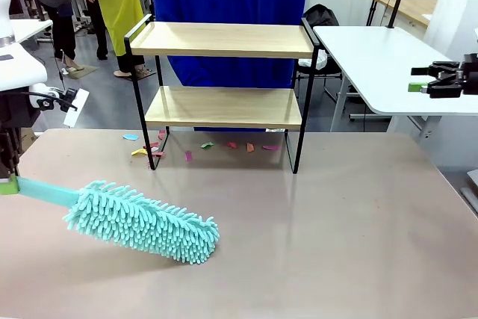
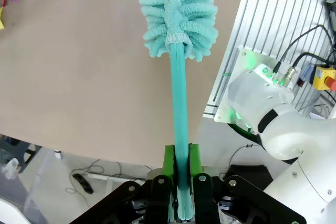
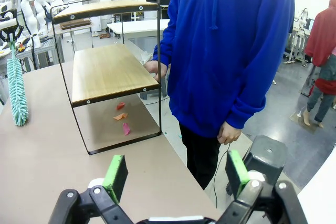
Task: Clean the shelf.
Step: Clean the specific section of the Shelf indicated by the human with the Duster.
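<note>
left jaws: my left gripper (image 2: pixel 181 156) was clamped shut on the flat teal handle of the duster (image 1: pixel 142 223), green pads tight on either side.
duster head: the fluffy end pointed out over the table (image 1: pixel 351 229), low and tilted; touching or hovering, I could not tell.
right jaws: my right gripper (image 3: pixel 176 174) stood wide open with nothing between the pads, off to the right and well apart from the shelf.
shelf: the shelf (image 1: pixel 224 107) stood upright at the table's far side, mid-table, well apart from the duster head.
person: stood just behind it, one hand (image 3: pixel 155 67) at the lower board's far edge.
scraps: coloured paper scraps (image 1: pixel 207 145) lay on the table under the shelf and beside its left legs.
done: tool in grip, nothing more, I judged.
left: duster was near neither board, so both tiers were not yet swept; probably the scraps too.
</note>
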You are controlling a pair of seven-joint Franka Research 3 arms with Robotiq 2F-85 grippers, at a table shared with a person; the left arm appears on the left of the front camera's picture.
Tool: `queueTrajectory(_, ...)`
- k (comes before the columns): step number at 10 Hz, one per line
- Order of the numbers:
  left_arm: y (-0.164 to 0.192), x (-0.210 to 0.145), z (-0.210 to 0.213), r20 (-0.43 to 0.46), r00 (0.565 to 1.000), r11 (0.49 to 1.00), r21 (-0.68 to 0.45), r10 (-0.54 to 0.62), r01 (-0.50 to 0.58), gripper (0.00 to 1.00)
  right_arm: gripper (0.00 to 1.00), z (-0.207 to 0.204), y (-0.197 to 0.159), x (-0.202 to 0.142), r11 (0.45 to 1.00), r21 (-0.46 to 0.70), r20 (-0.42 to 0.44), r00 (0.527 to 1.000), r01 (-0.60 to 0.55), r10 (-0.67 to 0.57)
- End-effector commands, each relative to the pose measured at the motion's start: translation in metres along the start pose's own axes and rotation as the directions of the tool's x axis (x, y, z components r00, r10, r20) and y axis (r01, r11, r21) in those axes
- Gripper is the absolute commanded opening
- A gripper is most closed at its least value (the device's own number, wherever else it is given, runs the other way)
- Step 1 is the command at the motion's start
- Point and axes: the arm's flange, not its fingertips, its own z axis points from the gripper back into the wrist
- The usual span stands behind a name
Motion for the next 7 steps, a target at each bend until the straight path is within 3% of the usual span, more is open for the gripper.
queueTrajectory(1, -0.0021, -0.0024, -0.0014, 0.011, 1.0, 1.0, -0.003, 0.0, 0.0, 0.13, 1.0, -0.0008, 0.001, 0.003, 1.0, -0.001, 0.004, 1.0, -0.005, 0.005)
queueTrajectory(7, -0.0021, -0.0024, -0.0014, 0.011, 1.0, 1.0, -0.003, 0.0, 0.0, 0.13, 1.0, -0.0008, 0.001, 0.003, 1.0, -0.001, 0.004, 1.0, -0.005, 0.005)
